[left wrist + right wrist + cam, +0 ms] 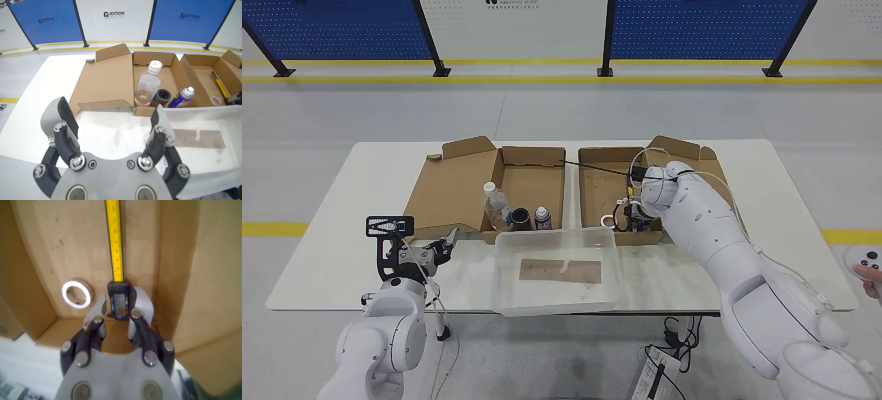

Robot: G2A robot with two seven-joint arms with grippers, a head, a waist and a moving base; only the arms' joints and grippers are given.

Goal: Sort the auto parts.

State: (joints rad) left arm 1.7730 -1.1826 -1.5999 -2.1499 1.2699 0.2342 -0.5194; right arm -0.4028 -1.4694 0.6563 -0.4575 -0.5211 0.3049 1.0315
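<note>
Two open cardboard boxes stand side by side on the white table. In the left box [534,172] are a clear water bottle [148,85], a black cylinder [163,95] and a blue spray can [181,98]. The right box [600,180] holds a metal ring [77,294] and a digital caliper [119,306] with a yellow beam lying on the floor. My right gripper [120,298] reaches into that box's near corner, open around the caliper's black head. My left gripper [110,106] hovers open over the table, left of the clear plastic bin [542,295].
The bin sits in front of both boxes and holds a brown flat strip [560,270]. The left box's flap [457,185] lies spread out to its left. A black cable [542,160] runs across the boxes' back. The table's left and right ends are bare.
</note>
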